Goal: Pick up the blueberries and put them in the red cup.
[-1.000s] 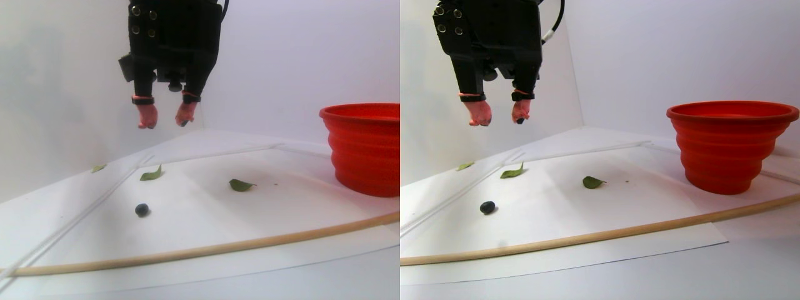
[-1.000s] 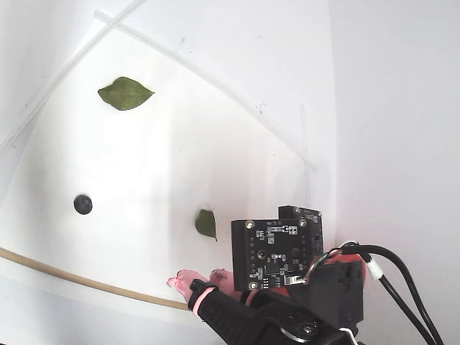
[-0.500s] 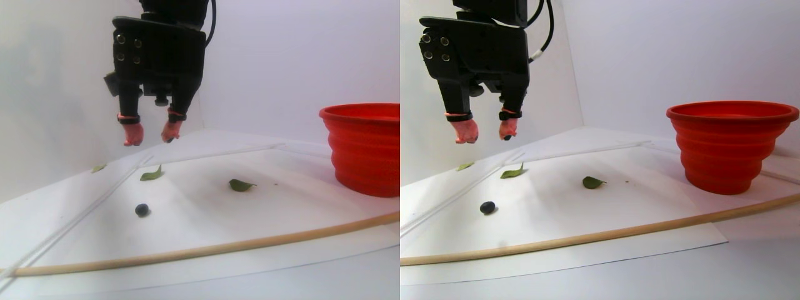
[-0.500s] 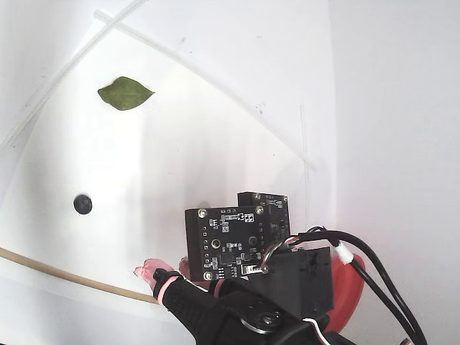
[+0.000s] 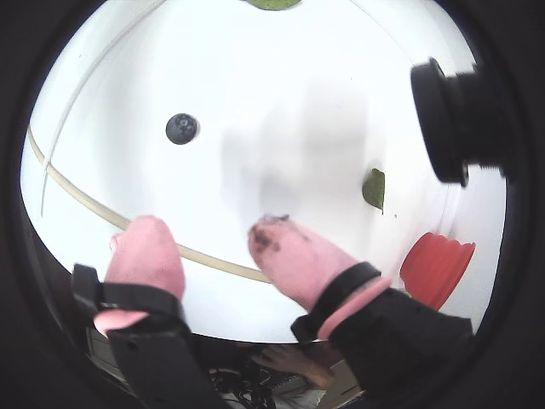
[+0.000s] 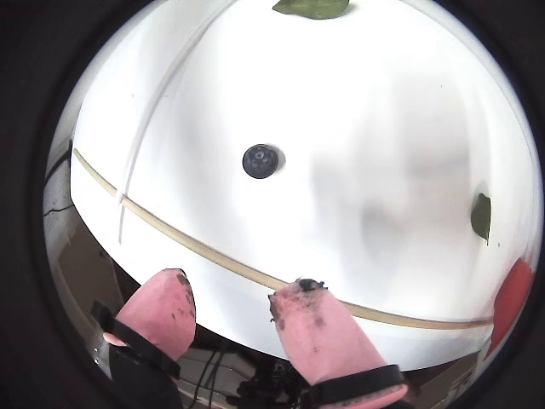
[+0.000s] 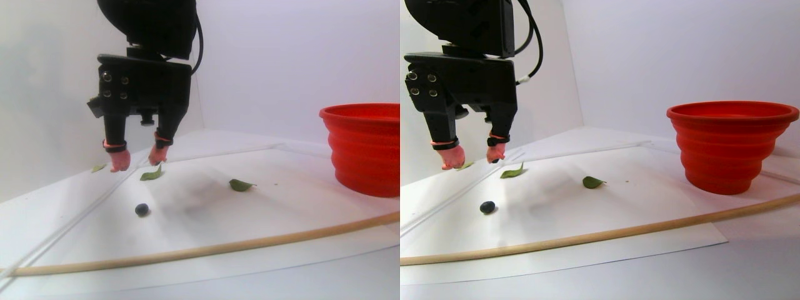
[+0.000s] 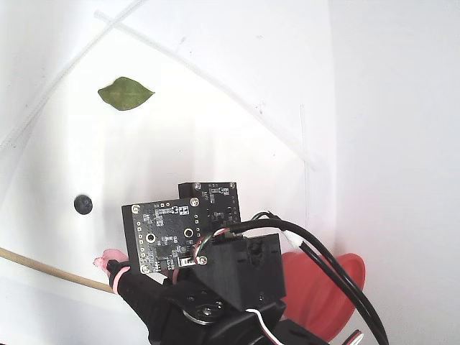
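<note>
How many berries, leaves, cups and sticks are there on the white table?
blueberries: 1
green leaves: 3
red cup: 1
wooden stick: 1
Total: 6

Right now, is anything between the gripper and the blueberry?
No. In a wrist view, only bare white paper separates the open gripper from the blueberry.
</note>
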Controlling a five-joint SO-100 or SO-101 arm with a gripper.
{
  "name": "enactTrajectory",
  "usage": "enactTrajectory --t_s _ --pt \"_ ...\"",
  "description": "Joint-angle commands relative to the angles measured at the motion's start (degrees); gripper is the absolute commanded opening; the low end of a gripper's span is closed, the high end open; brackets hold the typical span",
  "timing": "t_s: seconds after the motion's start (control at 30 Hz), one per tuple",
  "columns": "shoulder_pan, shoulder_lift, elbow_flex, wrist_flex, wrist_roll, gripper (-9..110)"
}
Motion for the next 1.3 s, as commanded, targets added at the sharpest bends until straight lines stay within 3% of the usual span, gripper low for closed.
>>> enactTrajectory --t_s 0.0,1.27 --pt "-1.14 -1.49 -2.55 -4.04 -0.7 17" --pt "-3.08 -21.62 -7.29 -23.2 -6.15 19"
